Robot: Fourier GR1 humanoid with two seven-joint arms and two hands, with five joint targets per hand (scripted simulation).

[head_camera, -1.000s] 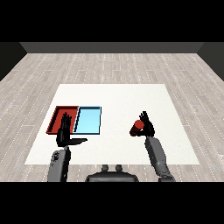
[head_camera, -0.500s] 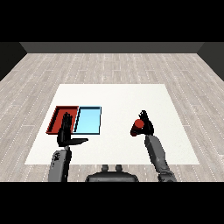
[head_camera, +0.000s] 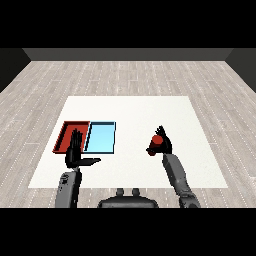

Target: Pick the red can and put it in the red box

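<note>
Table spread white beneath both hands. Red tray and light blue tray side by side, just ahead of the left hand, open with straight fingers, thumb out. Red can well apart from the trays, against the right hand, fingers apparently curling round it. Grasping step, judged; next, lifting and carrying leftward across to the red tray.

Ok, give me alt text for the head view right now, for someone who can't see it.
The robot's right hand is at the red can on the white table, fingers curled round it, right of the trays. The red tray and light blue tray lie side by side to the left; the left hand is open, fingers straight, overlapping the red tray's near edge.
</note>
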